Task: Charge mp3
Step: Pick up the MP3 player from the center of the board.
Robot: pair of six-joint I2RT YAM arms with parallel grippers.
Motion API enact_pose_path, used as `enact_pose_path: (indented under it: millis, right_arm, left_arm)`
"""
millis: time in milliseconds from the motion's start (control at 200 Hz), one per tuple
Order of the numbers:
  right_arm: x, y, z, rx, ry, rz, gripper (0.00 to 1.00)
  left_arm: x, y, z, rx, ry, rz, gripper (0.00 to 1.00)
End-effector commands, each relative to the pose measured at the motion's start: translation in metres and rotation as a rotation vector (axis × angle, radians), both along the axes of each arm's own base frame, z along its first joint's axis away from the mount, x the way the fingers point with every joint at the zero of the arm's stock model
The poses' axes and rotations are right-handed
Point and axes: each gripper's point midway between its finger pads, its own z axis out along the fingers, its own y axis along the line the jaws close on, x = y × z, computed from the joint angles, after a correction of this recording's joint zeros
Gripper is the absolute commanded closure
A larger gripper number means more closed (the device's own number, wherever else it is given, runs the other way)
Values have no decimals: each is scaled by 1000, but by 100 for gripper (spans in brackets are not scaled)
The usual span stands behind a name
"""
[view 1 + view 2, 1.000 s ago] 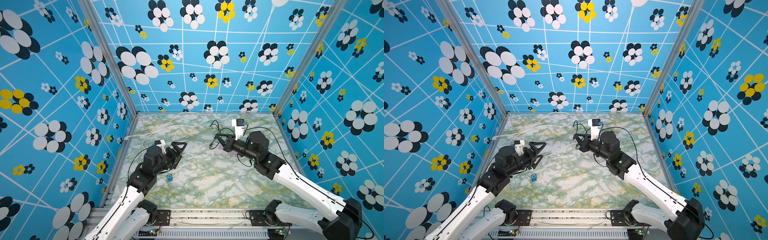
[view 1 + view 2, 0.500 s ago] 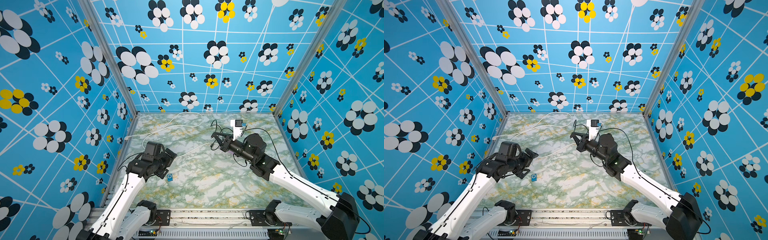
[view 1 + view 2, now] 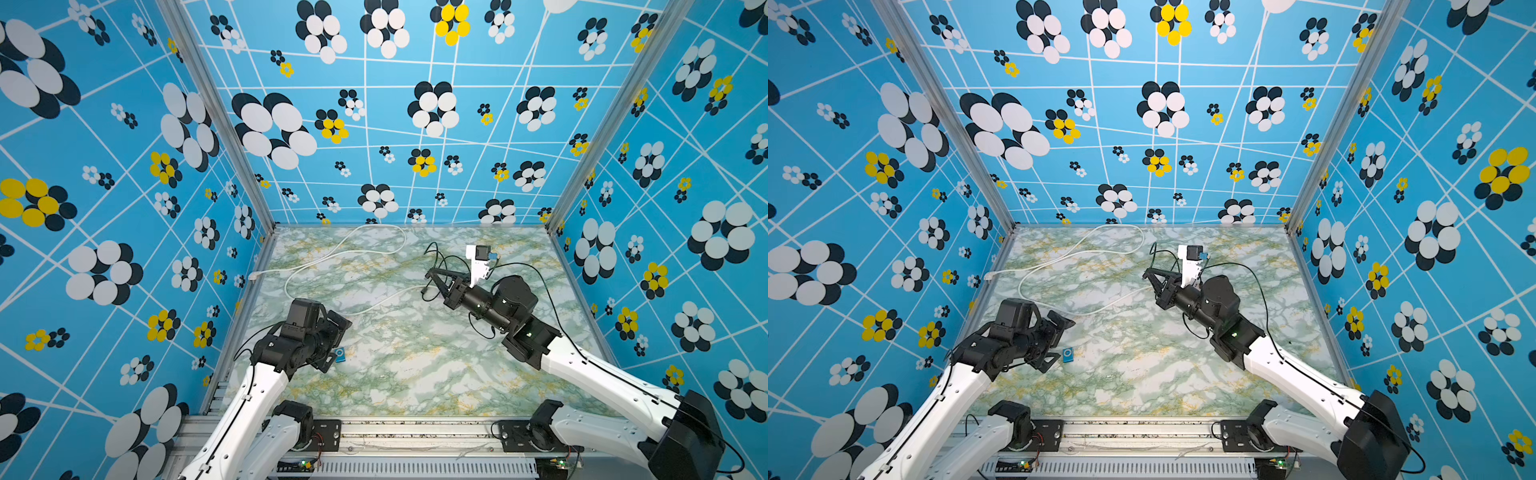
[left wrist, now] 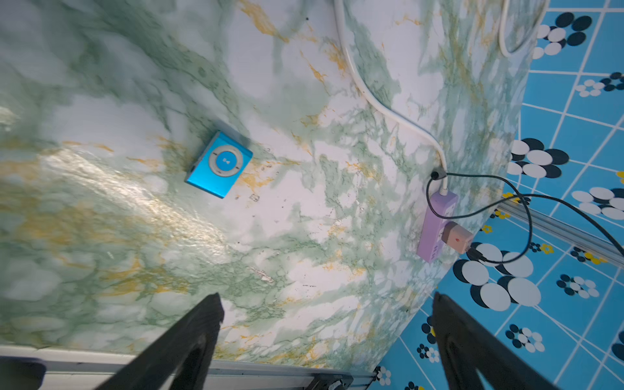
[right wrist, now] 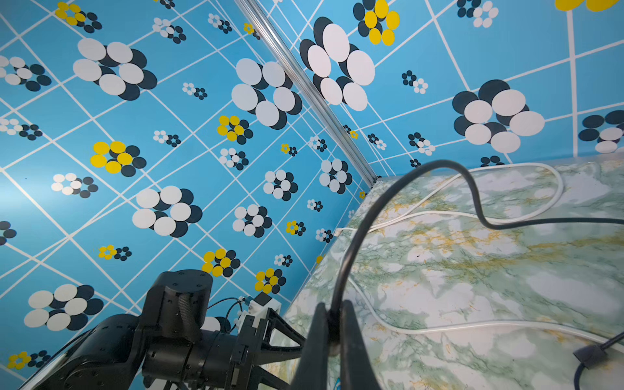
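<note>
Your L gripper is what moved. 1 s ago it sat further out over the table, pointing toward the middle. Since then the arm has pulled back to the near-left, rolled the wrist and dropped low. Its 2 fingers stand wide apart w/ nothing btwn them.

The mp3 hasn't budged. It's flat on the marble, face up, pale ring showing, near the front-left edge. In both top views it lies just beside the nearer fingertip, not btwn the 2. In the left wrist view it sits ahead of the fingers and off to 1 side. So I read this as the approach for the pick, not the pick itself: you'd still need to line the opening up over the player before closing. It's thin and flat on a smooth top, so expect it to skate if 1 finger lands first.

Mid-table, the white cord loops untouched.

Your R gripper has only eased slightly toward the left and stays pinched together on the black cable, which arcs up out of the grip. Can't tell how close to the plug end it's holding. Past it, the power strip carries the pink charger, w/ the cable running from it.

Net: supply side looks ready, cable's in hand, mp3 isn't held yet, and nothing's plugged into the player.
</note>
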Motion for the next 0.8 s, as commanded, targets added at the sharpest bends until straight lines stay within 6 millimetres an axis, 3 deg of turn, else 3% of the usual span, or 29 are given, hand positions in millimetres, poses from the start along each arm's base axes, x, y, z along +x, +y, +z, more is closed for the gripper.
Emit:
enact_pose_path:
  millis: [0, 220, 310, 430, 610, 795]
  right_arm:
    - [-8, -3, 19, 30, -81, -1, 100]
    - [-16, -1, 15, 8, -87, 22, 100]
    - [-16, -2, 12, 3, -83, 25, 100]
    - [-18, 0, 13, -6, -84, 36, 100]
    - [-20, 1, 13, -21, -91, 42, 100]
    - [-22, 2, 13, -29, -93, 46, 100]
  left_arm:
    - [-18, 28, -14, 117, 130, 42, 0]
    - [-17, 52, -26, 296, 261, -80, 1]
    - [-4, 46, -37, 296, 258, -166, 4]
    - [16, 21, -52, 195, 231, -286, 9]
    - [17, 14, -69, 184, 357, -458, 14]
    - [15, 21, -86, 233, 475, -592, 20]
